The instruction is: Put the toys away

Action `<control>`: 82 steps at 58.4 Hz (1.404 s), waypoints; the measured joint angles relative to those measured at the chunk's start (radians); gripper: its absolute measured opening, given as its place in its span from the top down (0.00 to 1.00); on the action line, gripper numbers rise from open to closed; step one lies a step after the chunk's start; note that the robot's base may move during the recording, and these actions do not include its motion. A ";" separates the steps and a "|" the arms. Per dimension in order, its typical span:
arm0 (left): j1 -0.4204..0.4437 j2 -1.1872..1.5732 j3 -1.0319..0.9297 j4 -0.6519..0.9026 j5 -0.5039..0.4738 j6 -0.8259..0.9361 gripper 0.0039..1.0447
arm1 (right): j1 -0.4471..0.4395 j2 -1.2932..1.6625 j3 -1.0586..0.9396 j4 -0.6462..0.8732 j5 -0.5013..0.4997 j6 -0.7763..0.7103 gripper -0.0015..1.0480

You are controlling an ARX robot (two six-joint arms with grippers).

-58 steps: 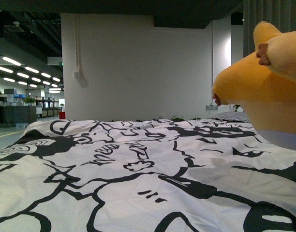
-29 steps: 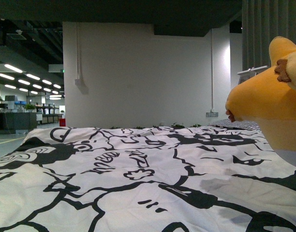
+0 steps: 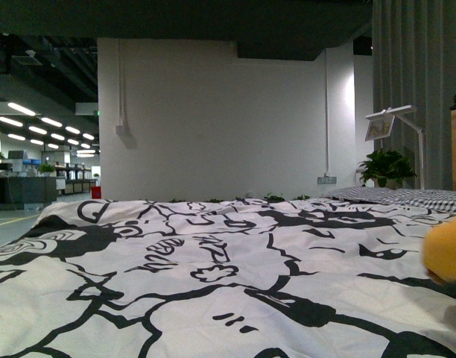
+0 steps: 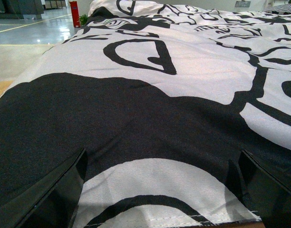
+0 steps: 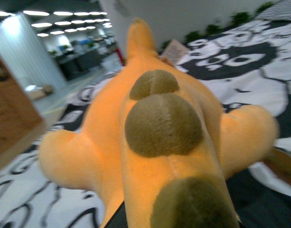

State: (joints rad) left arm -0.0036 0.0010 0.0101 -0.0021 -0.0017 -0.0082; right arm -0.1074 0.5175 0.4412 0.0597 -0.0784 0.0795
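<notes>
1. While carrying toy [image 5: 160, 123] off quilt [image 3: 213, 253], go slow; squeeze soft body firmly, clear of cloth.
2. Toy at right edge of front view, low over quilt.
3. Right gripper hidden behind plush; likely gripping, opening impossible to tell.
4. Left gripper [image 4: 162, 199] spread wide, empty, close above quilt.

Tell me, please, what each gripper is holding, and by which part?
The right gripper apparently holds the spotted orange plush toy by the end nearest its wrist camera, fingers hidden. The left gripper is open, empty.
</notes>
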 joint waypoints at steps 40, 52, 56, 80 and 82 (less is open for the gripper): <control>0.000 0.000 0.000 0.000 0.001 0.000 0.06 | 0.103 -0.243 -0.304 0.095 0.081 -0.074 0.92; 0.000 0.000 0.000 0.000 0.001 0.000 0.06 | 0.104 -0.288 -0.340 0.092 0.081 -0.074 0.92; 0.000 0.000 0.000 0.000 0.001 0.000 0.06 | 0.104 -0.299 -0.347 0.090 0.081 -0.074 0.92; 0.000 0.000 0.000 0.000 0.001 0.000 0.06 | 0.104 -0.476 -0.385 -0.055 0.081 -0.076 0.92; 0.000 0.000 0.000 0.000 0.001 0.000 0.06 | 0.104 -0.483 -0.390 -0.054 0.081 -0.076 0.92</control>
State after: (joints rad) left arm -0.0036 0.0010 0.0101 -0.0021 -0.0010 -0.0082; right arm -0.0036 0.0345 0.0509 0.0055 0.0025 0.0040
